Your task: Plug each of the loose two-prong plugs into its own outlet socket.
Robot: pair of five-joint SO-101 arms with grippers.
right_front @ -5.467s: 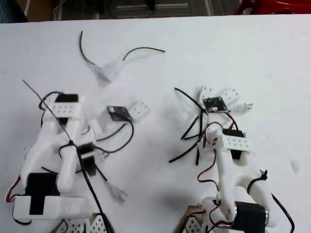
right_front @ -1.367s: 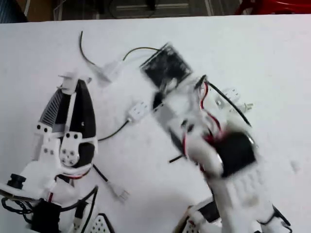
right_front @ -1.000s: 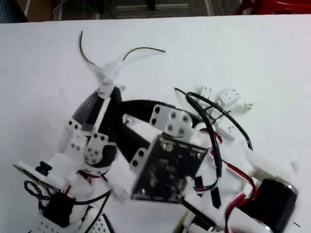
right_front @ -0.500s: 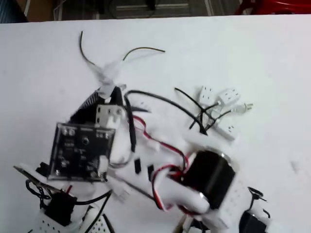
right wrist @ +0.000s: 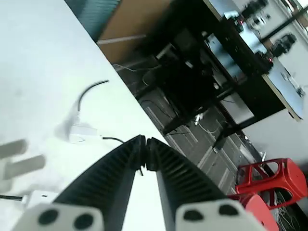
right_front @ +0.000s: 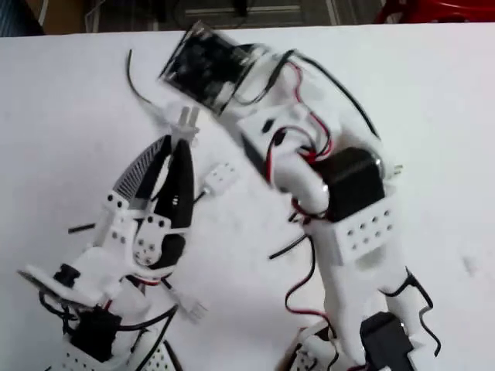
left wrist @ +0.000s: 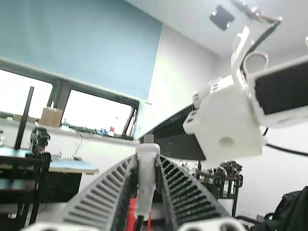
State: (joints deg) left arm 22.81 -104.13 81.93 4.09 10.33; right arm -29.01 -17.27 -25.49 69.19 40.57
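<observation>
the right arm swings off the left arm and out over the far side of the table [right_front: 433, 93]. the left gripper [right_front: 177, 142] pushes a little farther out. its jaws are tight on a white plug [right_front: 186, 118], and the prongs stick out past the tips. a socket [right wrist: 79, 134] lies close by the prongs, so the plug is not in yet. a second socket [right_front: 220, 178] lies beside these jaws. the right gripper [right wrist: 145, 140] looks closed, with nothing i can make out inside.

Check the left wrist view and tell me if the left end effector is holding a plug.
Yes, the left end effector is shut on a white plug, which stands clamped in its grip.
</observation>
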